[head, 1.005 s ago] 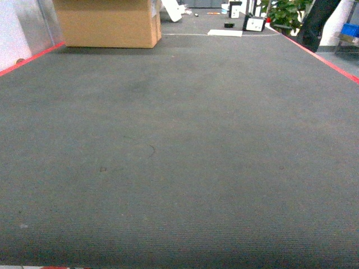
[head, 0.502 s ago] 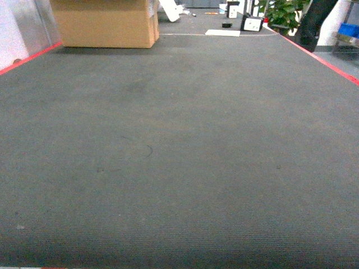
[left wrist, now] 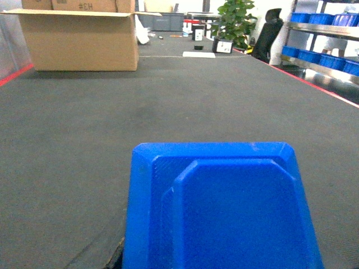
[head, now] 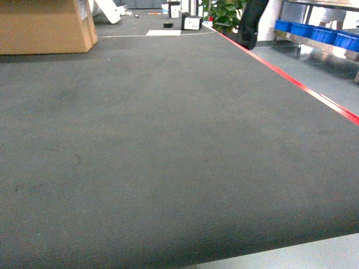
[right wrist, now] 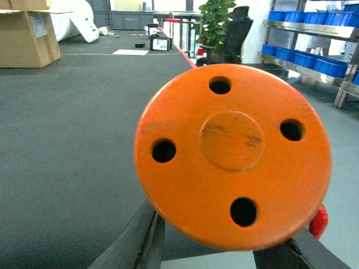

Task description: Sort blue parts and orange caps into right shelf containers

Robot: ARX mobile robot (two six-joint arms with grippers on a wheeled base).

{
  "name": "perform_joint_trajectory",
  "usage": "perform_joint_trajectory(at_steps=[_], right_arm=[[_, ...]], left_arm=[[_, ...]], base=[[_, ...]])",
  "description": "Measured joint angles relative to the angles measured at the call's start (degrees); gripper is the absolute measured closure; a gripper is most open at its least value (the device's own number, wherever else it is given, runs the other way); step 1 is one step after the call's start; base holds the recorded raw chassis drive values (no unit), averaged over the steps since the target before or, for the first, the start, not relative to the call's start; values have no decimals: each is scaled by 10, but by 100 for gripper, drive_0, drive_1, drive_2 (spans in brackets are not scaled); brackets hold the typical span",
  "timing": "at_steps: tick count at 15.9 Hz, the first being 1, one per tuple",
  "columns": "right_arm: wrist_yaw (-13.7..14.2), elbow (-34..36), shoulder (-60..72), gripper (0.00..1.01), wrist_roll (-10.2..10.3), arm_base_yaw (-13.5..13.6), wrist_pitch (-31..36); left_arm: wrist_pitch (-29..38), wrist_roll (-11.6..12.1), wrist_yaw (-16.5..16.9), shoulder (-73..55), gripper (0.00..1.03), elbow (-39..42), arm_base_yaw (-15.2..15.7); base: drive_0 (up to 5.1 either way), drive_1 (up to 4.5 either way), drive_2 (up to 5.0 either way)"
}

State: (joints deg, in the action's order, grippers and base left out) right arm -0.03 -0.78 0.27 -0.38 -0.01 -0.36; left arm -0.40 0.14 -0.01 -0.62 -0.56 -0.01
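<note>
An orange cap (right wrist: 233,158) with four holes is held between the right gripper (right wrist: 224,246) fingers above the dark mat's (head: 168,140) right edge, while a blue part (left wrist: 221,207) fills the left wrist view, the left gripper being closed on it

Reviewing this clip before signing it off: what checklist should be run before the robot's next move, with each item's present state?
1. Right gripper carries the orange cap: ok, the disc sits between its fingers.
2. Left arm carries the blue part: ok, it fills the wrist view; the grip itself is hidden.
3. Shelf with blue bins in sight: ok, at the head view's upper right.
4. Which bin suits which item: cannot tell.
5. Floor between carpet edge and shelf free: ok as far as shown.
6. Cardboard box out of the way: ok, far left.
</note>
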Motion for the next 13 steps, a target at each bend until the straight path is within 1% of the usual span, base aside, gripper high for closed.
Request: perform_joint_trajectory(at_steps=[13], right_arm=[[0, 0, 0, 62, 0, 0, 0]], left_arm=[[0, 0, 0, 0, 59, 0, 0]], base=[[-159, -159, -159]])
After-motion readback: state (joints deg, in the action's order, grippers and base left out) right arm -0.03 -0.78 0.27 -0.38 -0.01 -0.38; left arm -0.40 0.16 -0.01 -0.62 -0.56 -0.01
